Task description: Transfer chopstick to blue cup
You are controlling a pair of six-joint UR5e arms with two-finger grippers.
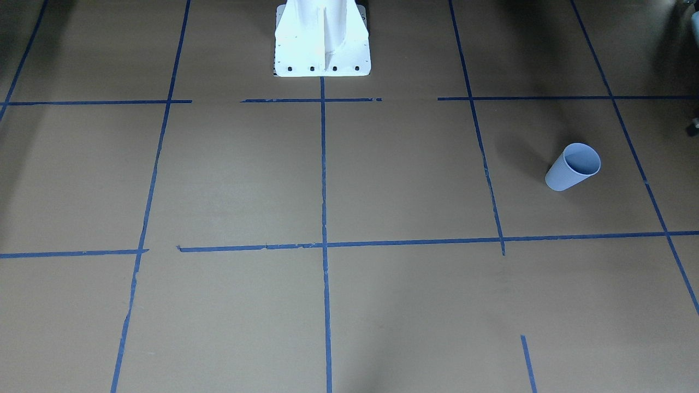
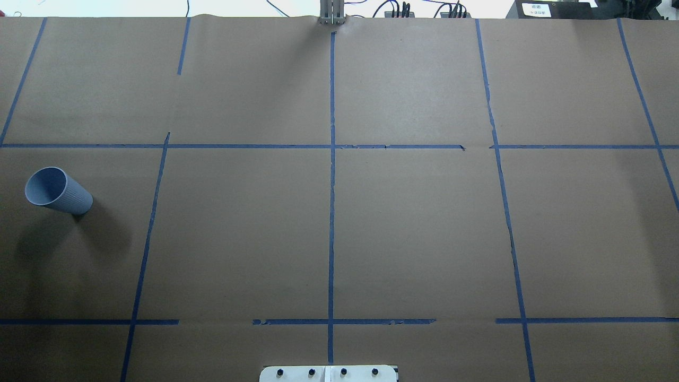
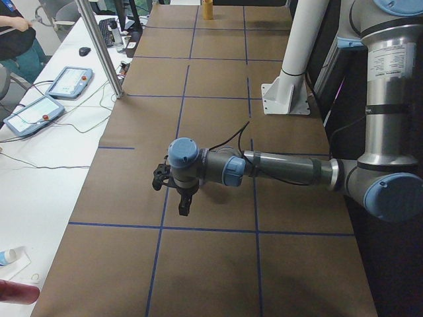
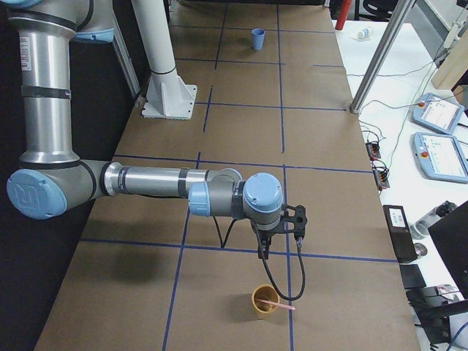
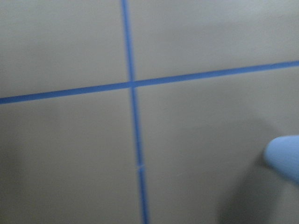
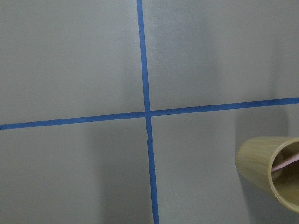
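My right claw hangs over the worktop near a tan cup. It is open, and so is my left claw. The chopstick leans in the tan cup, poking past its rim. It is thin, so a poor pinch could let it slip or tip that cup, and the black cable looping close by might snag. The blue cup stands well apart, at the far end near my left claw, so the carry is long. The white pedestal sits aside.
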